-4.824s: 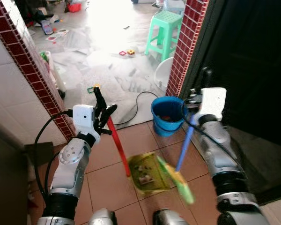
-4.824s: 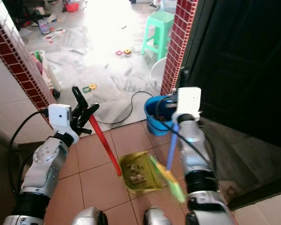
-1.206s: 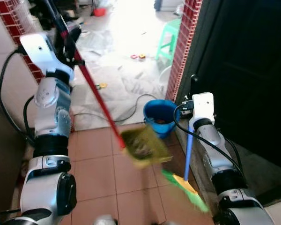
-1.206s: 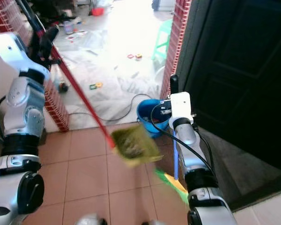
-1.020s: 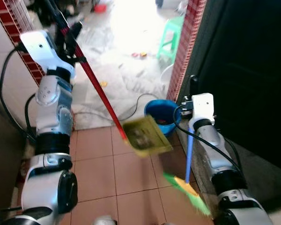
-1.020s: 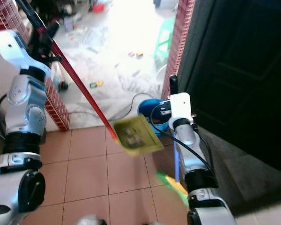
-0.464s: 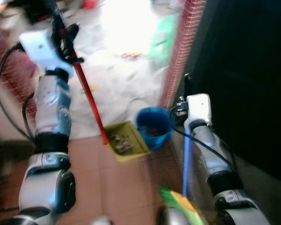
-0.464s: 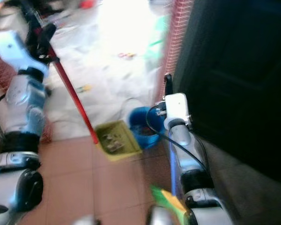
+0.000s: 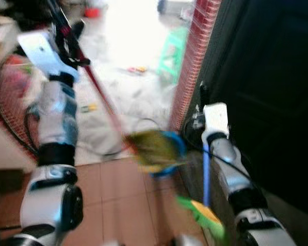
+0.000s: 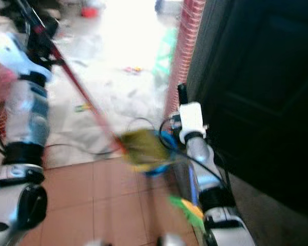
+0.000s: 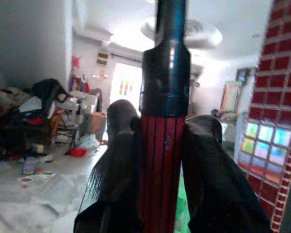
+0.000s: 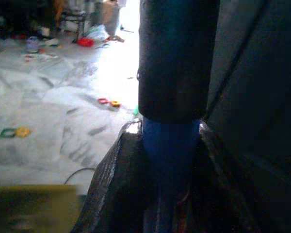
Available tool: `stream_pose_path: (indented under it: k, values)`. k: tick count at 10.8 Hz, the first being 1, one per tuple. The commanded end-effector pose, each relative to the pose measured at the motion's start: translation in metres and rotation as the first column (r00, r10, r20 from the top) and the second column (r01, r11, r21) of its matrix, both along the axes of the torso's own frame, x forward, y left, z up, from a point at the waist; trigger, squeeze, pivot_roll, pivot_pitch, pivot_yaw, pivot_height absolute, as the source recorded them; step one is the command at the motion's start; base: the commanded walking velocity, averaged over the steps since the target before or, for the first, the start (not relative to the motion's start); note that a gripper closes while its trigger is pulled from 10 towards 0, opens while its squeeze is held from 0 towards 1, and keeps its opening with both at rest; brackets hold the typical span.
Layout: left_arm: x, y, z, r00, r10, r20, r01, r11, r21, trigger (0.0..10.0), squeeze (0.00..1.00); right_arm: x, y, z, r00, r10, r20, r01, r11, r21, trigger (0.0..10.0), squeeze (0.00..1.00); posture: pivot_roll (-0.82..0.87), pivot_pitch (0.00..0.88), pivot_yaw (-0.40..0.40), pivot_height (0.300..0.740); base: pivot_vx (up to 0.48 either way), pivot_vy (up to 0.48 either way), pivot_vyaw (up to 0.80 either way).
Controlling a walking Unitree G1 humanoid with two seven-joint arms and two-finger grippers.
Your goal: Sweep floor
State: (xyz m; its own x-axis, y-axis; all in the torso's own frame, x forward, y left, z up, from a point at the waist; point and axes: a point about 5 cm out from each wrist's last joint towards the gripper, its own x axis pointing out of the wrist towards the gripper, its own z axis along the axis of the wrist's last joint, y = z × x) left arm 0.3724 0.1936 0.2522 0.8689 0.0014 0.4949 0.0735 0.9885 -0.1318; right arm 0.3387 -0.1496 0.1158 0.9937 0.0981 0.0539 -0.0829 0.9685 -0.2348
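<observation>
While left gripper (image 9: 66, 38) clamps handle, dustpan (image 9: 150, 147) overhangs bucket (image 9: 175, 154)

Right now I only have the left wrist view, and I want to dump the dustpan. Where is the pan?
Observer: The pan hangs in front of the blue bucket, overlapping its rim. Blur hides whether it is above the opening.
Operator: Is the broom out of the way?
Observer: The right claw is shut on the broom handle, beside the bucket.
Operator: And the bristles?
Observer: The green bristles sit low over the tiles, nearer the robot than the bucket.
</observation>
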Motion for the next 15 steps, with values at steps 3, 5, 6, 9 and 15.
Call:
stream_pose_path:
  k: [3,5,6,9,15]
  values:
    - [-0.001,-0.017,0.007,0.998,-0.004,0.067,0.002,1.0,0.025,10.0,0.0,-0.002,-0.009,-0.002,1.0,-0.014,-0.007,0.013,1.0,-0.014,10.0,0.0,-0.05,0.0,0.004,0.74,0.455,0.0,0.0]
    - [-0.002,-0.022,0.001,0.998,0.024,0.062,-0.029,0.996,0.088,10.0,0.0,-0.002,-0.008,-0.002,1.0,-0.008,-0.009,0.008,1.0,-0.011,10.0,0.0,-0.05,0.0,0.0,0.74,0.227,0.0,0.0]
    - [-0.003,-0.029,-0.001,0.997,0.015,0.078,-0.028,0.987,0.16,10.0,0.0,-0.002,-0.007,-0.003,1.0,-0.003,-0.011,0.003,1.0,-0.009,10.0,0.0,-0.05,0.0,0.0,0.74,0.0,0.0,0.0]
    - [-0.008,-0.062,-0.024,0.999,-0.012,0.051,-0.002,0.964,0.266,10.0,0.0,-0.003,-0.005,-0.004,1.0,0.001,-0.015,-0.001,1.0,-0.006,10.0,0.0,-0.05,0.0,0.0,0.74,0.0,0.0,0.0]
    - [-0.066,-0.168,-0.063,0.777,-0.629,-0.025,0.455,0.533,0.713,10.0,0.0,-0.001,-0.001,-0.004,1.0,0.006,-0.014,-0.006,1.0,0.002,10.0,0.0,-0.04,0.0,0.002,0.74,0.0,0.0,0.0]
